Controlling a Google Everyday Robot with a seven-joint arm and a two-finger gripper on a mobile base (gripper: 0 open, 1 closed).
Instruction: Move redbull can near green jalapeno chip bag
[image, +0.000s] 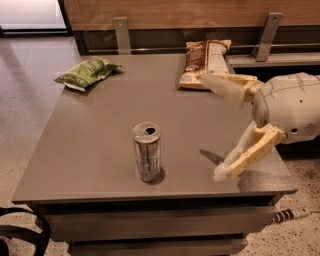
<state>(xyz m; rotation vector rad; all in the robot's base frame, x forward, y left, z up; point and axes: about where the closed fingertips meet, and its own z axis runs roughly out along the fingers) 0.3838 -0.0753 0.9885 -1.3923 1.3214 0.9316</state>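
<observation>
The redbull can (147, 152), slim and silver with a pull-tab top, stands upright near the front middle of the grey table (100, 125). The green jalapeno chip bag (86, 72) lies flat at the table's far left corner. My gripper (212, 125) comes in from the right over the table, open and empty, its two cream fingers (245, 155) spread wide apart. It is to the right of the can and apart from it.
A larger brown-and-white chip bag (204, 63) lies at the table's far right, just behind the upper finger. A wooden wall with metal brackets (121, 34) runs behind the table. A black strap (25, 231) lies on the floor at front left.
</observation>
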